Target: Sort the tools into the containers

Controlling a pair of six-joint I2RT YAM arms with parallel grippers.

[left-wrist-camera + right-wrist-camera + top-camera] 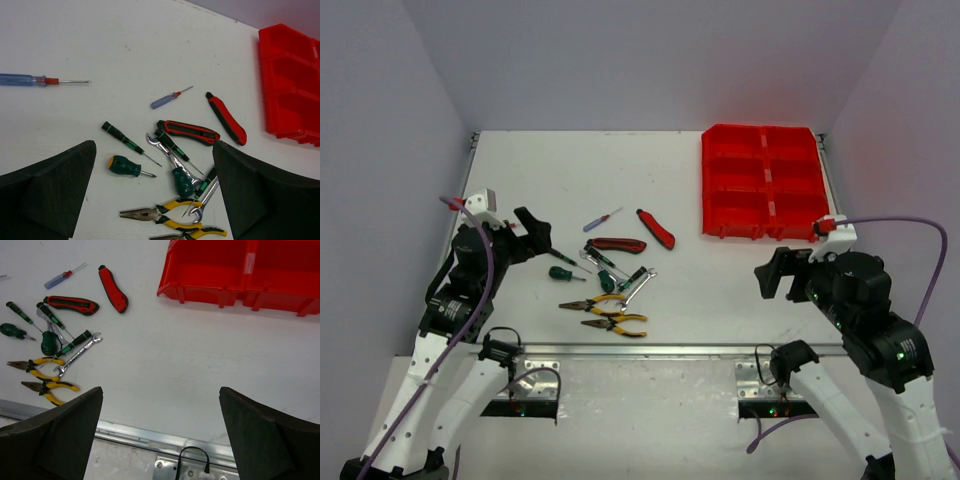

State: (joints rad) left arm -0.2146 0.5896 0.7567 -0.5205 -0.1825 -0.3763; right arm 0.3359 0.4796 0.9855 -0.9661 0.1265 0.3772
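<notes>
Near table point(720, 290) centre, pliers point(605, 300) lie crosswise, noses left (handles right); left gripper point(534, 232), right gripper point(772, 275) both agape.

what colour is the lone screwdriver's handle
Translucent blue with a red collar; the lone screwdriver shows best in the left wrist view.

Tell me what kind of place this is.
Probably a robot lab test cell: a white table boxed in by plain panels, left arm and right arm bolted at its near edge, and staged props, loose tools and a red tray.
</notes>
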